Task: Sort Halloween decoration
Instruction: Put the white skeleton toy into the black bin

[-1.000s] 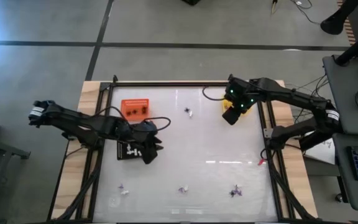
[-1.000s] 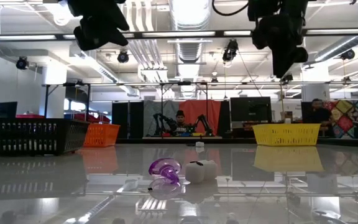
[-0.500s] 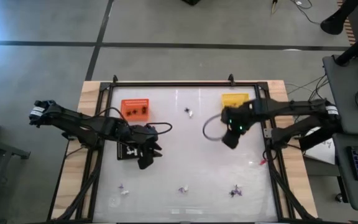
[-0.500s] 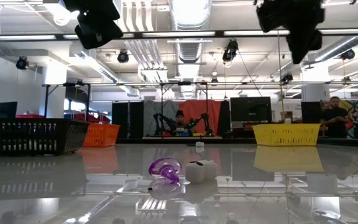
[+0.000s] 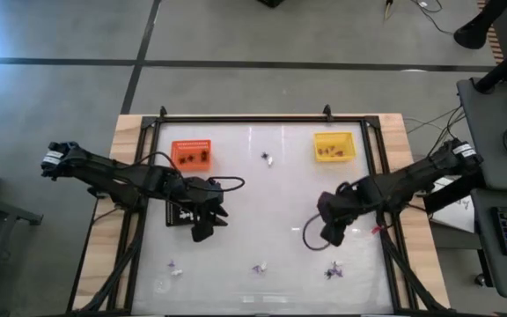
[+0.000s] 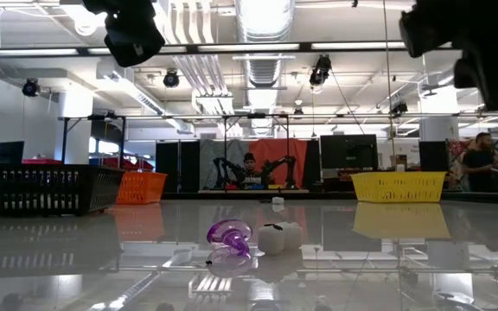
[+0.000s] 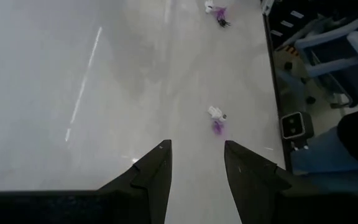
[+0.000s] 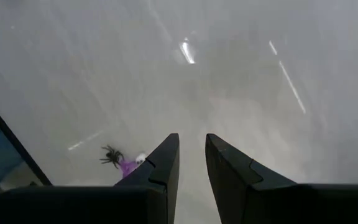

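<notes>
Tiny trinkets lie loose on the glossy table: a purple and black cluster, a pale pair and another near the front edge, and one at the back. My right gripper hovers above the table right of centre, open by a narrow gap with nothing in it. Its wrist view shows a black spider and a purple piece beside its fingers. My left gripper hangs open and empty just right of the black tray. A white and purple pair lies ahead of it.
An orange tray at the back left holds dark pieces. A yellow tray at the back right holds brownish ones. A dark rail frames the table. The low view shows a purple trinket and a white one close by.
My right gripper has swung from over the yellow tray at the far right toward the near edge, sinking and turning as it went. My left gripper has stayed in place and rolled a little.
</notes>
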